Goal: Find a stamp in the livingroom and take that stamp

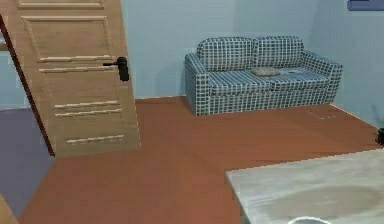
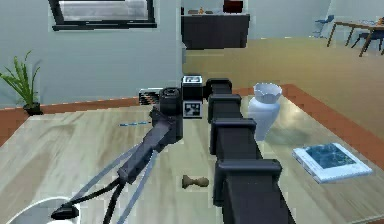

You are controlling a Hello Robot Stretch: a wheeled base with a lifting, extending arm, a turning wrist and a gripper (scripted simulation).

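1 small brown stamp (image 2: 195, 182) lies on the table (image 2: 60, 150), just left of the arm (image 2: 240, 160). Gripper (image 2: 105, 200) reaches low-left, apart from it. Can't tell jaw state or whether it holds anything.

Forward view: door (image 1: 85, 75) at left; sofa (image 1: 262, 75) against back wall, small item (image 1: 265, 71) on its seat; table (image 1: 320, 190) corner at bottom right.
Arm side view: arm (image 2: 240, 150) over table; stamp (image 2: 195, 182) on table just left of arm; vase (image 2: 265, 108) just right of arm; book (image 2: 330, 160) on table farther right. Plant (image 2: 22, 82) on floor beyond table at left, below window (image 2: 100, 12). Cabinet (image 2: 215, 28) far behind.
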